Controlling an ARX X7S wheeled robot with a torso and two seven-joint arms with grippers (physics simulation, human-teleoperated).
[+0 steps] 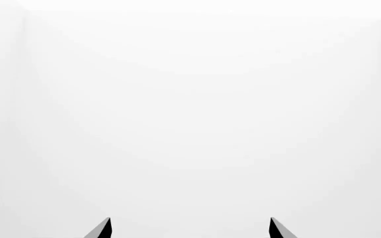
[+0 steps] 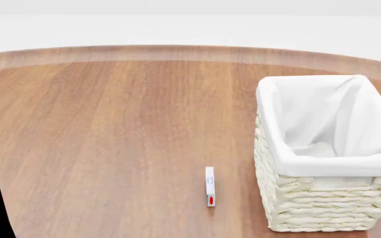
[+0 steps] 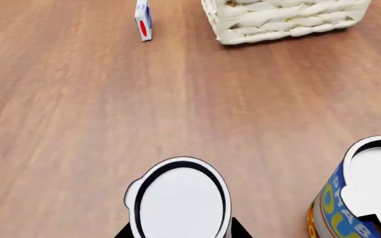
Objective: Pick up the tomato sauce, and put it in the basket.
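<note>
Silver-white, the tomato sauce (image 3: 180, 201) top is seen just ahead of the right pincer (image 3: 182, 233), whose grip cannot be told; nothing is lifted yet. Farther off, the basket (image 3: 289, 22) waits empty. The left pincer (image 1: 190, 229) is held open.
</note>
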